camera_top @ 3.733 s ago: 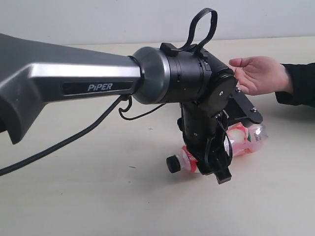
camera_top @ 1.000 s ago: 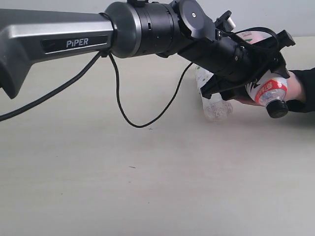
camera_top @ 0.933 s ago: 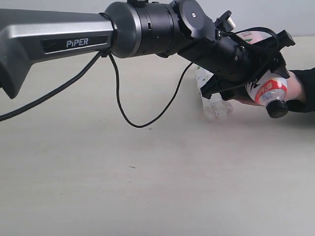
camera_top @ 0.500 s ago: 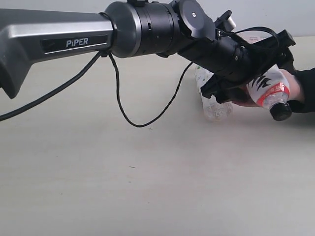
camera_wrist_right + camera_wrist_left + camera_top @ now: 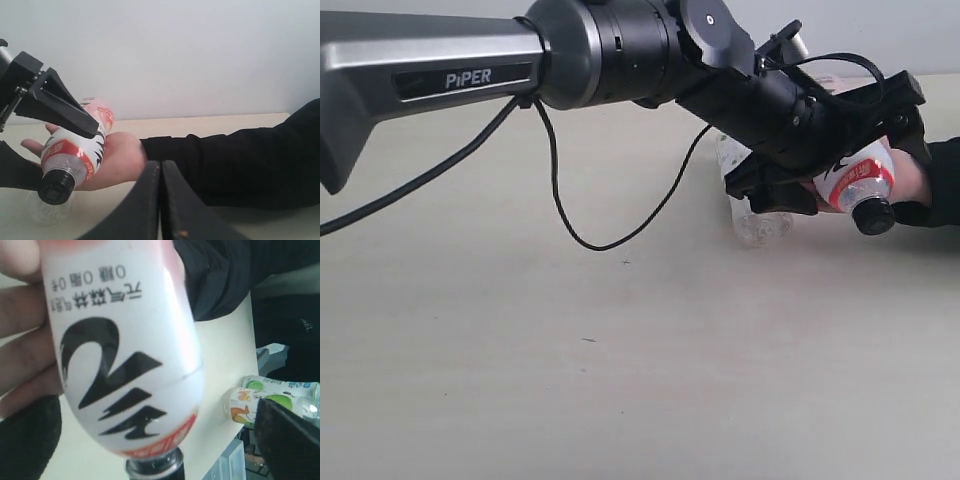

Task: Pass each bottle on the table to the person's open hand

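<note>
The pink-red bottle (image 5: 860, 178) with the black cap lies in the person's open hand (image 5: 912, 182) at the right of the table (image 5: 620, 380). My left gripper (image 5: 848, 148) straddles it with jaws spread wide, open. In the left wrist view the bottle (image 5: 125, 365) rests on the hand's fingers (image 5: 25, 355), and one gripper finger (image 5: 287, 440) stands clear of it. The right wrist view shows the bottle (image 5: 75, 150) on the palm (image 5: 120, 160). My right gripper (image 5: 161, 200) is shut, empty. A clear bottle (image 5: 752, 210) lies on the table behind the left arm.
The person's black sleeve (image 5: 240, 165) stretches across the table's right side. A loose black cable (image 5: 580, 220) hangs from the left arm over the table. Beyond the table's edge lie colourful labelled bottles (image 5: 260, 400) at a lower level.
The left gripper lifted the pink-red bottle off the table and carried it to the hand. Over the last second its jaws spread apart and the bottle settled into the palm.
</note>
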Tool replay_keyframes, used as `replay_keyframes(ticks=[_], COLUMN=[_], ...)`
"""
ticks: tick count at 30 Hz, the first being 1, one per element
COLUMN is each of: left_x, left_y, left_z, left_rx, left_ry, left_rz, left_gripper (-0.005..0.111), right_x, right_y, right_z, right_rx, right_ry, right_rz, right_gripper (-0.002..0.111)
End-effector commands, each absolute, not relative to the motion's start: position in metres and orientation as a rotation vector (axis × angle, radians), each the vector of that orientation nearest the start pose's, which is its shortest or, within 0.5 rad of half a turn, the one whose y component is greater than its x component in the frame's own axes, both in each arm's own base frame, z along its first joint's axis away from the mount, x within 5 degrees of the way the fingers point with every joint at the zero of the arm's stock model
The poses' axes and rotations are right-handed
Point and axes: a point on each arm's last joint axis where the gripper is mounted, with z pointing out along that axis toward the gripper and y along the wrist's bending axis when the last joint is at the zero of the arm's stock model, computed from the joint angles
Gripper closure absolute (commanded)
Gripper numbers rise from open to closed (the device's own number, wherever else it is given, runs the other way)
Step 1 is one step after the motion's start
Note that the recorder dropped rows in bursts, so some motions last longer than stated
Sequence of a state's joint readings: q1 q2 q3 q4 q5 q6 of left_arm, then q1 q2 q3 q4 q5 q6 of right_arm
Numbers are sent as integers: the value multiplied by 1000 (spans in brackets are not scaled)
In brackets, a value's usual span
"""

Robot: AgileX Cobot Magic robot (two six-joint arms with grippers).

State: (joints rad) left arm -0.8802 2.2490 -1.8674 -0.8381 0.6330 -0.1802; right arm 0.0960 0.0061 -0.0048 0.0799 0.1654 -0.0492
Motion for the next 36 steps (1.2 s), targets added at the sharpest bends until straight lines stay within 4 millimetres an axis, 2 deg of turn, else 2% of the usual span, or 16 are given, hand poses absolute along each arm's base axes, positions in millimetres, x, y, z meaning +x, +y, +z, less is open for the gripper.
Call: replay_keyframes(ticks=[1,6,13,18,21,23,26,28,30,31,36], left_x=[292,283,267,254,246,240,231,222,215,211,196], left_y=[-412,-405,-384,-358,-339,-324,-299,-280,-261,-250,-198], left_z=[237,264,310,342,348,353,356,356,351,350,340], left_rx=[348,478,724,911,940,930,910,905,859,821,653], left_ry=[2649,2606,2502,2456,2483,2462,2423,2400,2400,2395,2292], left_rz=[-1313,-1314,-1214,-1002,-878,-836,-770,-743,-736,-738,-708], left_gripper=[1,2,2,2,6,14,40,65,97,106,106], right_x=[56,56,56,56,56,56,56,56,56,56,56], right_y=[6,6,6,6,6,6,6,6,6,6,6], right_z=[199,199,199,199,199,199,199,199,199,199,199], right_rx=[-63,-63,-63,-63,-63,-63,-63,-63,-63,-63,-63], right_ry=[1641,1641,1641,1641,1641,1638,1638,1638,1638,1638,1638], right_rz=[103,103,103,103,103,103,103,103,103,103,103], right_gripper=[108,108,108,108,108,108,108,108,108,108,108])
